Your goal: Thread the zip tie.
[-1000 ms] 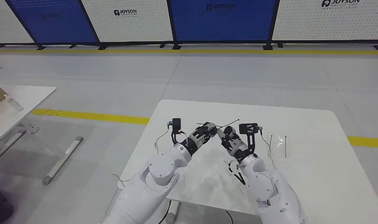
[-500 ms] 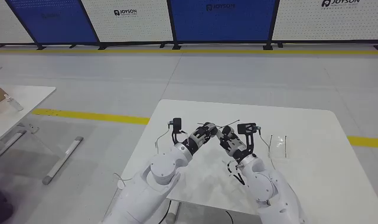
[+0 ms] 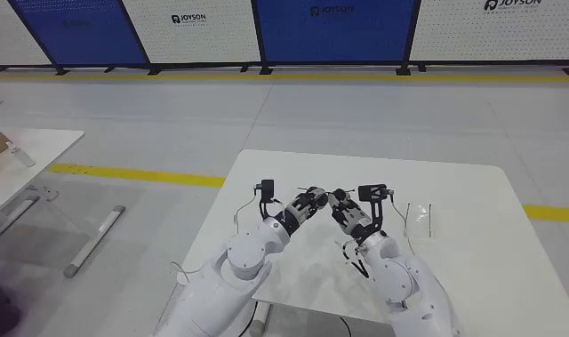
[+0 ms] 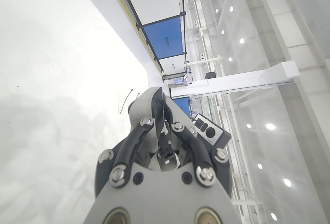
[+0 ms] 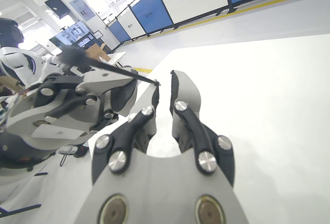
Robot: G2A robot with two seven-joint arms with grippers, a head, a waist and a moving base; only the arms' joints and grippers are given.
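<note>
The left gripper [image 4: 161,100] is clamped shut on the black zip tie [image 5: 116,71], which it holds in the air above the white table [image 3: 471,257]. The tie's free end juts out past one fingertip of the right gripper [image 5: 165,82], whose jaws stand apart. Spare ties [image 3: 418,218] lie flat on the table just beyond the right arm. Farther off a yellow floor line [image 3: 133,174] crosses the grey floor, with blue and white partition panels [image 3: 333,21] behind.

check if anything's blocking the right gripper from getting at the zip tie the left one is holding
Nothing visible does. The left gripper pinches the zip tie, and its free tip juts out past one finger of the open right gripper, with no object between them.
</note>
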